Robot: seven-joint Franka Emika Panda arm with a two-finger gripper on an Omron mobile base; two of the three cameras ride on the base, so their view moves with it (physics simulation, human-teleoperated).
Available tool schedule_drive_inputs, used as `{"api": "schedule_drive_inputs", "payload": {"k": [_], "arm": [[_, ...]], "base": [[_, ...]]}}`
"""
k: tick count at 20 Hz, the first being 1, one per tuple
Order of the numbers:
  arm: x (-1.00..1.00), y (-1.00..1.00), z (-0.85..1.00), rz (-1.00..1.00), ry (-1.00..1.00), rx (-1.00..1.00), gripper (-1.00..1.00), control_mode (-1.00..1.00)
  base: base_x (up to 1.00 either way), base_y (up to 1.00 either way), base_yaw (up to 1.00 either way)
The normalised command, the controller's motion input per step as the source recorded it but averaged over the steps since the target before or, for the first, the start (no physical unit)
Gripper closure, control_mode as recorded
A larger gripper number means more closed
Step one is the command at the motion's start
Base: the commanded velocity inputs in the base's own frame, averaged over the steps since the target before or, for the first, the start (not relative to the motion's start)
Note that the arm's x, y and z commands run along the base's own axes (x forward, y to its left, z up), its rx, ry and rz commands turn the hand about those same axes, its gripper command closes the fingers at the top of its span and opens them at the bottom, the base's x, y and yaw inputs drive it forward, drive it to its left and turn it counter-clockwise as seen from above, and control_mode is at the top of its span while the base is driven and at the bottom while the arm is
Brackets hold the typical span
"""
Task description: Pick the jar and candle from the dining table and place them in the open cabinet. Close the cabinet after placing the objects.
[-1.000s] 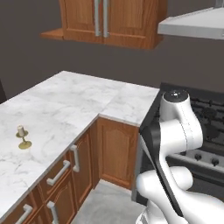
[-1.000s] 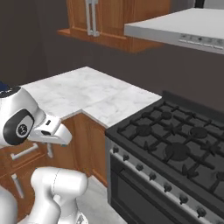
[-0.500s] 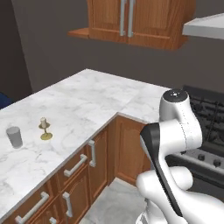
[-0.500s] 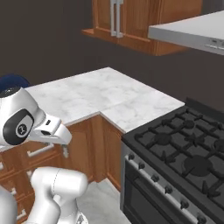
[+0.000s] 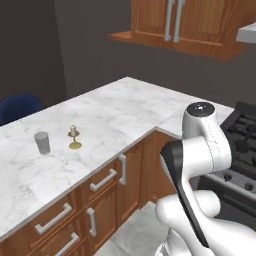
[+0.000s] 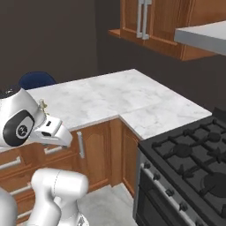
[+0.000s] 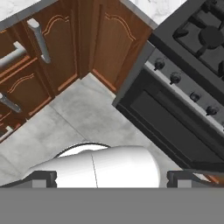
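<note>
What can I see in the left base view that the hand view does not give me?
Left base view: the jar and the candle standing apart on the dining table, with the cabinet above. Hand view: the floor and the oven front with its knobs. Both: brown drawers and doors with silver handles, and stove burners.

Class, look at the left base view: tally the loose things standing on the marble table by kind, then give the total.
Jar: 1
Candle: 1
Total on the table: 2
</note>
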Motion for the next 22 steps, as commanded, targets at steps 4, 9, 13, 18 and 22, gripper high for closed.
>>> {"api": "schedule_drive_inputs", "payload": {"k": [4, 9, 13, 18, 22], "arm": [[0.0, 0.0, 0.0, 0.0, 0.0, 0.0, -1.0, 1.0], [0.0, 0.0, 0.0, 0.0, 0.0, 0.0, -1.0, 1.0], [0.0, 0.0, 0.0, 0.0, 0.0, 0.0, -1.0, 1.0], [0.0, 0.0, 0.0, 0.0, 0.0, 0.0, -1.0, 1.0], [0.0, 0.0, 0.0, 0.0, 0.0, 0.0, -1.0, 1.0]], "base": [[0.0, 0.29, 0.31], [0.0, 0.23, 0.31], [0.0, 0.23, 0.3], [0.0, 0.18, 0.29], [0.0, 0.1, 0.26]]}}
